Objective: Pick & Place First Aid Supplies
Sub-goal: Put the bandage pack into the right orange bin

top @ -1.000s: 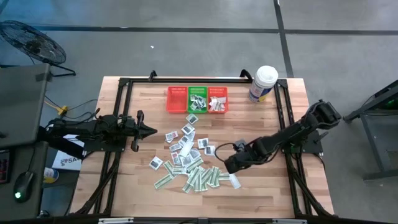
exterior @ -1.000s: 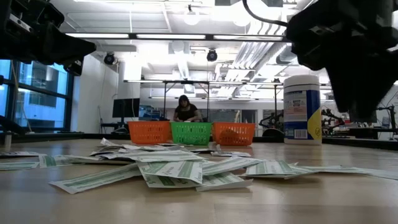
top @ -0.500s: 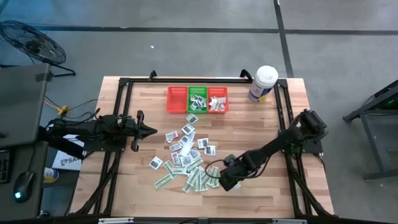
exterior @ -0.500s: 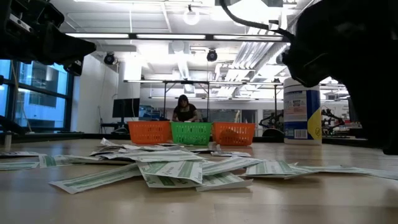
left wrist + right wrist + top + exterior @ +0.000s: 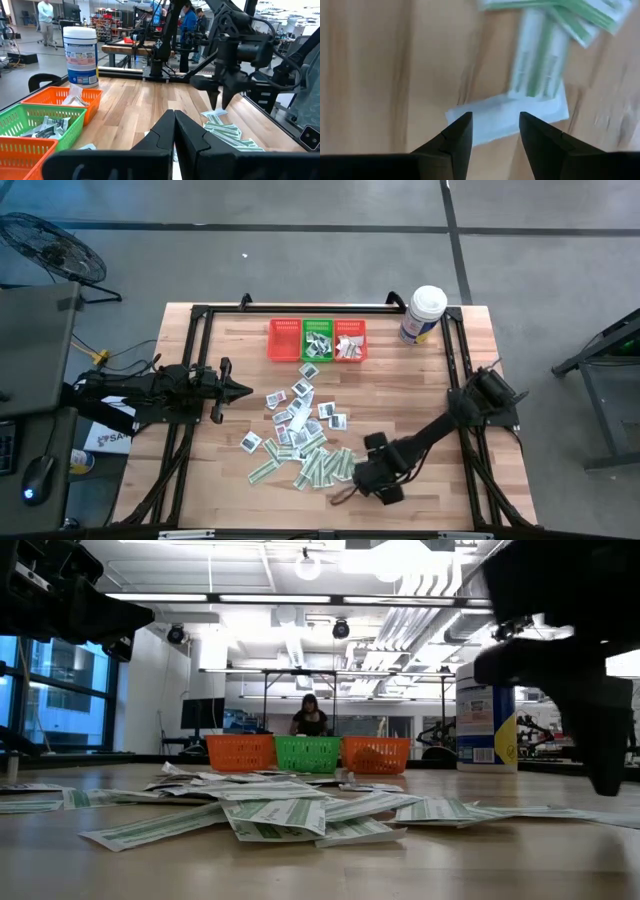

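Near the right end of the heap of first aid supplies (image 5: 305,442), the right gripper (image 5: 372,477) hangs low over the wooden table (image 5: 420,390), its two dark fingers (image 5: 457,137) parted with nothing between them. Straight ahead of those fingertips, in the right wrist view, lies a white packet (image 5: 507,116) flat on the wood, with a narrow green-and-white strip (image 5: 540,65) lapping over its far edge; the packet sits just beyond the tips, and whether they touch it cannot be told. Most of the heap spreads away from this gripper toward the table's middle: squarish white packets with dark print on the side toward the baskets, green-and-white strips fanned on the side toward the table's near edge. Beyond the heap, at the far edge of the table, stand three mesh baskets in a row, a red basket (image 5: 284,340), a green basket (image 5: 318,340) and another red basket (image 5: 350,340), the latter two already holding some packets. A white tub (image 5: 423,314) with a blue label stands to the right of the baskets. Left of the heap and well apart from it, the left gripper (image 5: 240,389) waits above the table with its fingers pressed together, holding nothing.
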`<state>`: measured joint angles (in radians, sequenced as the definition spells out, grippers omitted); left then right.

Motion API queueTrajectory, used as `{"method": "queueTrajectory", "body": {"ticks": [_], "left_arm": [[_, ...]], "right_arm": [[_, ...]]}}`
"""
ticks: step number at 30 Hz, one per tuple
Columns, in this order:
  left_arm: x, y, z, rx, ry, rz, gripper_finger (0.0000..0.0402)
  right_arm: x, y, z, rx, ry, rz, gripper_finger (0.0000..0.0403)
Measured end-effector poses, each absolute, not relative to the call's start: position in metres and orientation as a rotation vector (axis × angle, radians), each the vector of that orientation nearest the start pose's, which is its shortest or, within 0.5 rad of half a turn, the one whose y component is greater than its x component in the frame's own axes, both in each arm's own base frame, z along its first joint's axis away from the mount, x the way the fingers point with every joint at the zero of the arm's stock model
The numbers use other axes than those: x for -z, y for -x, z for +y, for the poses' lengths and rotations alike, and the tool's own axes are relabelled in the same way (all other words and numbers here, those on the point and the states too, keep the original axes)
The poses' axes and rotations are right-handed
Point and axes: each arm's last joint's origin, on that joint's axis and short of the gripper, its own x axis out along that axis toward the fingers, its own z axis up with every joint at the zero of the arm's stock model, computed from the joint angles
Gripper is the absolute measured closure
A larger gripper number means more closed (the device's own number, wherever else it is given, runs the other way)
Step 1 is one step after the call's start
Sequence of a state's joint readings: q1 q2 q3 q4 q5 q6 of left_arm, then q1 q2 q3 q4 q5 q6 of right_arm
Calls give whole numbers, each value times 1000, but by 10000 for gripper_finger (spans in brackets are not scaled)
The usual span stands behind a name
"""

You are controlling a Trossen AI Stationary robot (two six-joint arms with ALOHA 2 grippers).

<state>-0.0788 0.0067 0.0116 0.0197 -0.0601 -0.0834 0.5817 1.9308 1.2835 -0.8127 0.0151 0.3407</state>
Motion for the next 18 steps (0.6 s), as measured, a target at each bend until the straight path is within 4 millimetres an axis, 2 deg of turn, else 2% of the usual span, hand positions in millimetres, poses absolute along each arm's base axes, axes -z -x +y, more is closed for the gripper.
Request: {"method": "queueTrajectory", "body": {"ticks": [3,7,13,18], "left_arm": [[-169,-97,-6,20,85,-24,400],[-169,-97,-6,20,85,-24,400],[-169,-97,-6,19,85,-24,400],[-169,-97,-6,20,85,-24,400]], "right_arm": [[-154,-294,195,-322,296,1456,247],[-147,-290,192,-395,374,1461,247],[-141,-294,194,-452,383,1374,247],[-128,-287,192,-447,334,1355,247]]}}
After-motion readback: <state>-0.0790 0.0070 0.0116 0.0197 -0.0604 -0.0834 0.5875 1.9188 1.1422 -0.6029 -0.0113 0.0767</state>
